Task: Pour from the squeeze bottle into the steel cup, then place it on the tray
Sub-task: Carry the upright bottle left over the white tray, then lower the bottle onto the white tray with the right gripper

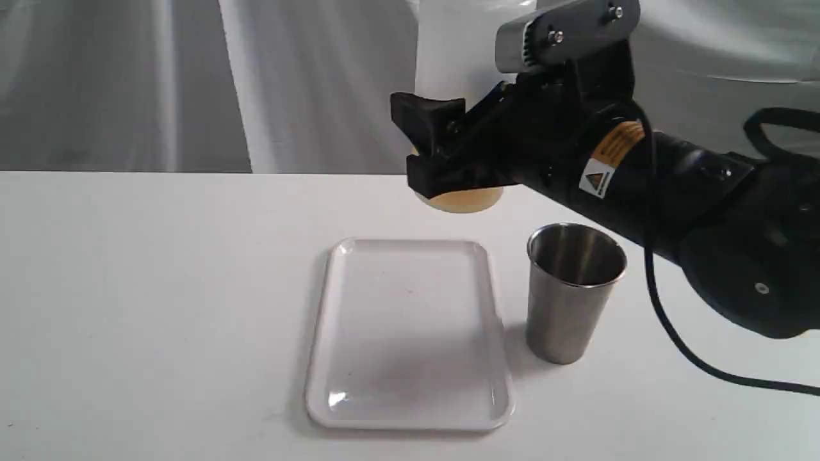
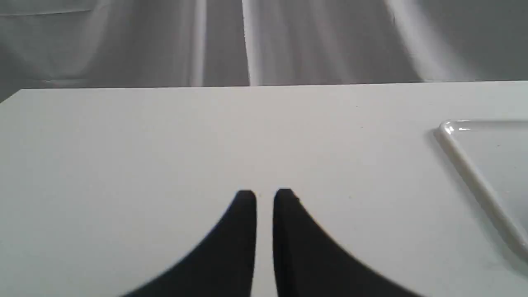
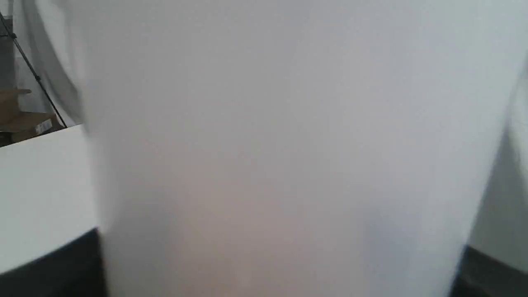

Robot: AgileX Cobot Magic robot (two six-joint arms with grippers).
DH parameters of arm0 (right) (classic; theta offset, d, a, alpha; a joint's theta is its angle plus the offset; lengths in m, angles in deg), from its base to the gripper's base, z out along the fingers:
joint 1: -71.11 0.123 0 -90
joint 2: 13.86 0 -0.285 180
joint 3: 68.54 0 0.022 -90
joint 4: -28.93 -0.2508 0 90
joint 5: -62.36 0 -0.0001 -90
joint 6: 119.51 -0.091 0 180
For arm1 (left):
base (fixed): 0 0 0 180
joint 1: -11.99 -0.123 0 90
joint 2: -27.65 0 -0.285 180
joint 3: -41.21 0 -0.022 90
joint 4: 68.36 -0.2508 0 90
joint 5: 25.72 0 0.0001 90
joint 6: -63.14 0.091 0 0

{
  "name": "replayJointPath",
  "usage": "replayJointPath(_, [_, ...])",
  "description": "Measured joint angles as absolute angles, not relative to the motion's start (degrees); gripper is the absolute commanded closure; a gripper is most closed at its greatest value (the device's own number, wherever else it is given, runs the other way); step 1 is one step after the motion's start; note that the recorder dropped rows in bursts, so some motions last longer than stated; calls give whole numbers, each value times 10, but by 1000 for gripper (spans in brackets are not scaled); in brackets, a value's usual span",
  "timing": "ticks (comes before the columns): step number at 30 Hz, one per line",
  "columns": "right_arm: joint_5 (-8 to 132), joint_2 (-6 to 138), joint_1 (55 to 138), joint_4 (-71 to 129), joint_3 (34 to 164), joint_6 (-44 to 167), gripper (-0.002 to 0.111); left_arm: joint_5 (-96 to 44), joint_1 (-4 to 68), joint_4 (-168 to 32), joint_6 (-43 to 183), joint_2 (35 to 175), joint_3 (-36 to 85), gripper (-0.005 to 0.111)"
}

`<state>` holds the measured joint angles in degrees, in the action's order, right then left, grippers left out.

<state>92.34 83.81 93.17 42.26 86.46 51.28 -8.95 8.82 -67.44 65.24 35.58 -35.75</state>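
The squeeze bottle (image 1: 451, 57) is held upright above the table behind the tray, with amber liquid showing at its base (image 1: 462, 200); its cap and nozzle are out of frame. My right gripper (image 1: 430, 150) is shut on the bottle's lower body. In the right wrist view the whitish bottle (image 3: 280, 144) fills the picture, with a dark finger (image 3: 49, 268) at each side. The steel cup (image 1: 573, 291) stands upright on the table, right of the white tray (image 1: 410, 410), which has nothing on it. My left gripper (image 2: 264, 194) hovers low over bare table, shut and holding nothing, with the tray's rim (image 2: 470, 165) to its side.
The right arm's black cable (image 1: 679, 339) hangs in the air in front of the arm, right of the cup in the exterior view. The white table's (image 1: 147, 288) far edge meets a grey curtain backdrop. A stand and boxes (image 3: 24, 119) sit beyond the table's edge in the right wrist view.
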Motion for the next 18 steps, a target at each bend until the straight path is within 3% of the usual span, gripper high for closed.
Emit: replayJointPath(18, [954, 903, 986, 393, 865, 502, 108, -90, 88, -674, 652, 356, -357, 98])
